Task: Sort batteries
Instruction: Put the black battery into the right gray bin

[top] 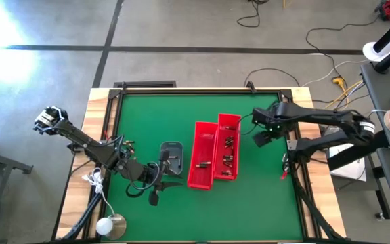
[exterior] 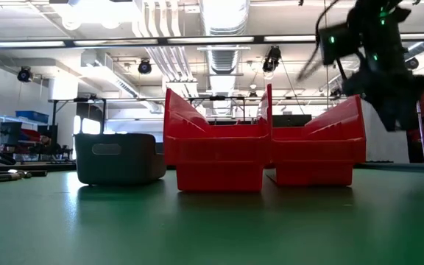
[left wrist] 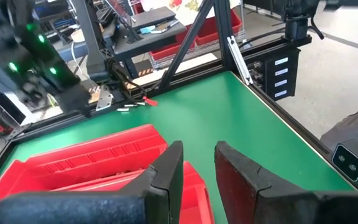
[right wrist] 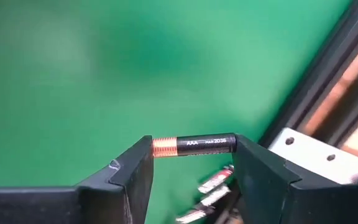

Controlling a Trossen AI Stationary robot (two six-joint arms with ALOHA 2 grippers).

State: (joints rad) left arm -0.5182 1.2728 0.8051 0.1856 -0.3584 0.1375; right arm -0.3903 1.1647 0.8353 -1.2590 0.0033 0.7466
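Observation:
A small black AAA battery (right wrist: 194, 145) with a copper-coloured end sits between the fingers of my right gripper (right wrist: 194, 155), which hangs above the green mat near the table's right edge (top: 263, 130), beside the red bins. More batteries (top: 227, 148) lie inside the two long red bins (top: 204, 156), which stand side by side at the table's middle. My left gripper (left wrist: 199, 168) is left of the bins, by the grey tray (top: 172, 157), and is open with nothing between its fingers. My right gripper pinches the battery end to end, one finger on its copper end (right wrist: 159, 147) and the other on its black end (right wrist: 230, 143). The fingers come from above, pointing down. The battery lies level across the gap, lifted clear of the mat.
A few loose silvery batteries (right wrist: 213, 184) lie by the black frame rail at the table's right edge. The grey tray (exterior: 116, 157) stands left of the bins. A round white object (top: 112, 226) rests at the near left corner. Bare green mat lies near and far of the bins.

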